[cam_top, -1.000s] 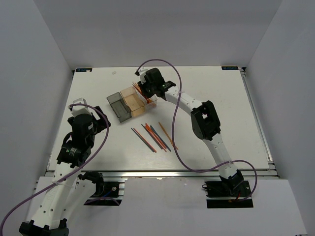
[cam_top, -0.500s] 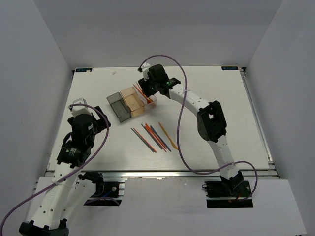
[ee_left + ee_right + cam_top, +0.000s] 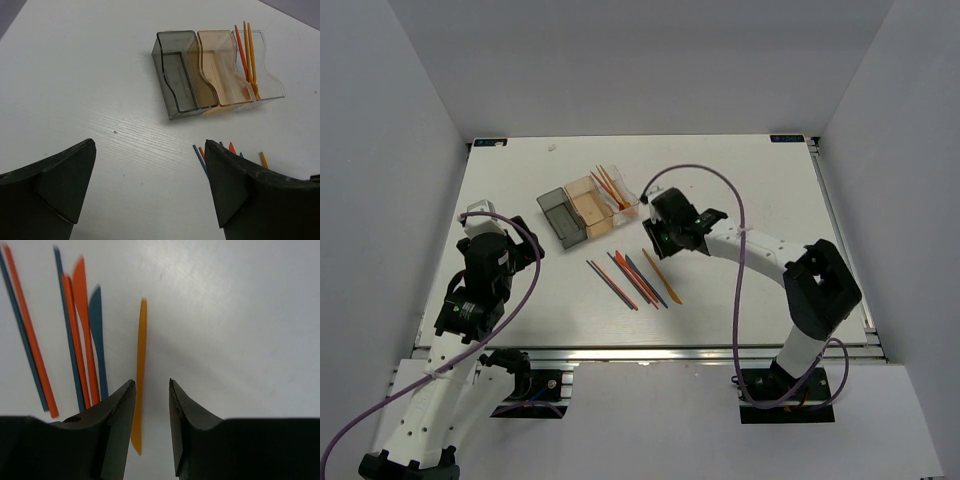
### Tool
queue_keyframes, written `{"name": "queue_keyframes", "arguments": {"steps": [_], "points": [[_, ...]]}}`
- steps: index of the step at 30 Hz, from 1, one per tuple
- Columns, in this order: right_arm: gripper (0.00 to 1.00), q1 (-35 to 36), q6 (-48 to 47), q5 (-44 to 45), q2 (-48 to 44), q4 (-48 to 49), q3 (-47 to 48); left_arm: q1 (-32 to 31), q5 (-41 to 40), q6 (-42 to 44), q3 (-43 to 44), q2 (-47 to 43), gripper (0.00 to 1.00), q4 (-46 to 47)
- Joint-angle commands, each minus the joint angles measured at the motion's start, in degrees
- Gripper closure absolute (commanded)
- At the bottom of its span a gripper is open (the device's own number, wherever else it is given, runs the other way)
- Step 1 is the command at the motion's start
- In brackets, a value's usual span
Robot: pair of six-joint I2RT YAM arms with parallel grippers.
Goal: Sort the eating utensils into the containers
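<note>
**Three utensils binned, about seven left loose**

Three of the eating utensils (image 3: 247, 50), one red and two orange, lean in the clear bin (image 3: 270, 82) at the right end of the containers (image 3: 582, 210). The amber bin (image 3: 220, 70) in the middle and the dark grey bin (image 3: 176, 75) at the left end look empty. The other utensils (image 3: 632, 279), about seven in blue, orange and yellow-orange, lie side by side on the table (image 3: 520, 170), near the containers on their robot side.

The sort looks roughly a third done. Nothing blue is binned yet.

The right gripper (image 3: 151, 382) hovers between the containers and the loose bunch, just above the yellow-orange utensil (image 3: 141, 355) at the bunch's outer edge. Its fingers are narrowly parted and hold nothing. That piece is probably the next pick.

The left gripper (image 3: 149, 144) hangs well apart from the containers, past their grey end, spread wide and empty.
</note>
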Motion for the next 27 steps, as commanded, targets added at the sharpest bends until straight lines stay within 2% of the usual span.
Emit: {"name": "queue_keyframes", "arguments": {"steps": [1,17,21,25,27], "points": [[0.61,2.32,4.0,1.72,-0.09,0.38,-4.78,-0.4,-0.64,0.27,-0.17,-0.02,0.02,0.69],[0.62,3.74,3.29,2.24,11.16,0.65,-1.54,-0.4,-0.73,0.18,-0.09,0.16,0.02,0.6],[0.72,3.74,3.12,2.5,14.32,-0.32,0.74,-0.49,-0.82,0.18,-0.17,-0.1,0.02,0.6],[0.77,3.74,3.29,2.94,16.96,-1.46,2.06,-0.49,-0.73,0.18,-0.17,-0.45,0.02,0.69],[0.85,3.74,3.38,2.77,17.66,-1.64,2.33,-0.49,-0.64,0.18,-0.26,-0.45,0.02,0.69]]}}
